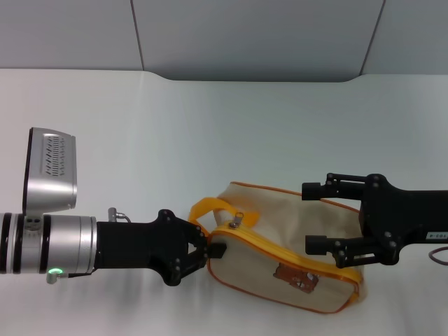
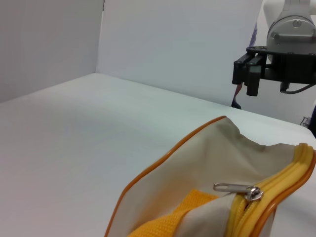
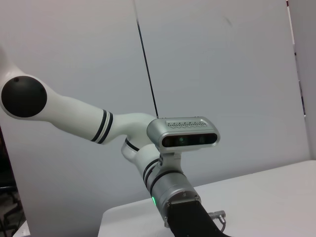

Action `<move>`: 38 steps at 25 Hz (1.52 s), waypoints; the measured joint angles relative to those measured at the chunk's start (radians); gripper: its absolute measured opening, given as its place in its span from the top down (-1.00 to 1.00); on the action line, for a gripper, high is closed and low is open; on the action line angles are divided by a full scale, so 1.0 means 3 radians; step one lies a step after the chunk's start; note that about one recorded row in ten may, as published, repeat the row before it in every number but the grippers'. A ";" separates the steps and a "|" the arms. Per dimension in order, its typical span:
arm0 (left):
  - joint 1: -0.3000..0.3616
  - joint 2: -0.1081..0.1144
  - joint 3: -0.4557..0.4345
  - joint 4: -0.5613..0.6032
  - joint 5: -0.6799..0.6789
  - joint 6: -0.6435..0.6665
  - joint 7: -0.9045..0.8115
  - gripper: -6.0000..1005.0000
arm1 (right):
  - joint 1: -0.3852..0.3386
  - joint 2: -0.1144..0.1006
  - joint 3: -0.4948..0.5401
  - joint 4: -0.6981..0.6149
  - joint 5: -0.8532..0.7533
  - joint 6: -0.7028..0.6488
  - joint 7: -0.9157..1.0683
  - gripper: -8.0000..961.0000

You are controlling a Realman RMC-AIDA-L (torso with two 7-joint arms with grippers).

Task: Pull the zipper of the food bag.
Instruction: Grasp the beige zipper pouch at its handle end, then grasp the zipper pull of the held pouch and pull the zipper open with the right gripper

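The cream food bag (image 1: pixel 280 231) with orange piping lies on its side on the white table, low in the head view, bear print (image 1: pixel 294 278) facing me. Its orange zipper (image 1: pixel 294 253) runs along the upper edge, and the silver pull tab (image 1: pixel 236 220) rests near the orange loop handle (image 1: pixel 210 207). My left gripper (image 1: pixel 210 246) is closed on the bag's left end just below the handle. My right gripper (image 1: pixel 313 217) hangs open over the bag's right part, touching nothing. The left wrist view shows the pull tab (image 2: pixel 237 187), the zipper (image 2: pixel 279 190) and the right gripper (image 2: pixel 249 74) farther off.
The white table (image 1: pixel 210 126) stretches back to grey wall panels (image 1: pixel 245 35). A thin dark cable (image 1: pixel 441 255) lies at the right edge. The right wrist view shows only my left arm and its wrist camera (image 3: pixel 187 136) against the wall.
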 joint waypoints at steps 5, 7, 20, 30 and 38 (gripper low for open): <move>-0.0024 0.0018 -0.0033 0.0024 0.0000 0.0055 0.0030 0.86 | 0.0000 0.0067 0.0219 -0.0025 0.0064 0.0063 -0.0230 -0.62; -0.0025 0.0032 -0.0043 0.0040 0.0000 0.0092 0.0031 0.86 | 0.0001 0.0090 0.0285 -0.0037 0.0067 0.0113 -0.0293 -0.61; -0.0052 0.0214 -0.0427 0.0208 -0.0001 0.0525 0.0035 0.86 | 0.0100 0.0281 0.0483 0.0076 0.0075 0.0550 -0.1547 -0.58; -0.0136 0.0190 -0.0418 0.0219 0.0015 0.0526 0.0010 0.87 | 0.0319 0.0291 0.0341 0.0530 0.0076 0.0771 -0.2210 0.38; -0.0184 0.0188 -0.0420 0.0221 0.0006 0.0526 0.0006 0.86 | 0.0372 0.0304 0.0094 0.0577 0.0096 0.0929 -0.2275 0.45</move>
